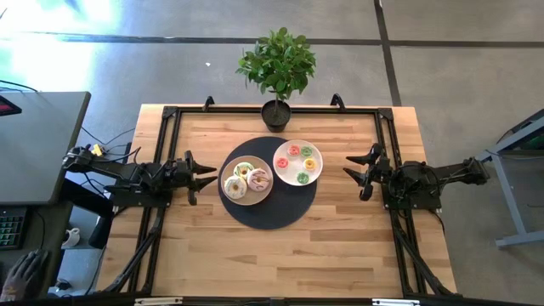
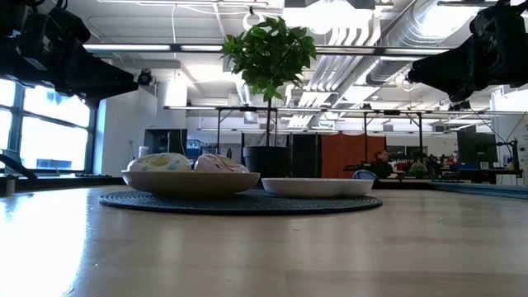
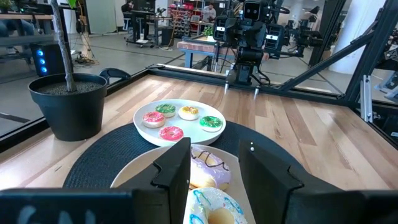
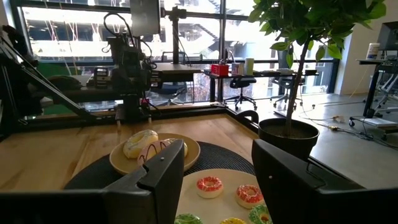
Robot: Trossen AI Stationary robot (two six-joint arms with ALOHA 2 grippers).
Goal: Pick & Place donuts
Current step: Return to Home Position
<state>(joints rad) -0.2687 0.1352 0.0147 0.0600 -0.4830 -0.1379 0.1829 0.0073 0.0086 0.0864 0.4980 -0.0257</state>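
Three larger donuts (image 1: 246,179), iced green, cream and pink-white, lie on a tan plate (image 1: 231,197). Several tiny donuts (image 1: 300,161) in pink, green and yellow lie on a white plate (image 1: 317,176) beside it. Both plates rest on a dark round mat (image 1: 280,212) at the table's middle. My left gripper (image 1: 208,176) is open and hovers just left of the tan plate; in its wrist view (image 3: 214,171) the larger donuts (image 3: 208,163) show between its fingers. My right gripper (image 1: 353,166) is open and hovers right of the white plate, which its wrist view (image 4: 217,168) looks onto.
A potted plant (image 1: 276,106) stands at the table's far edge, just behind the mat. Black frame rails (image 1: 391,136) run along the left, right and far sides. Bare wood (image 1: 272,255) lies between the mat and the near edge. A person's hand (image 1: 21,274) shows beyond the table's left.
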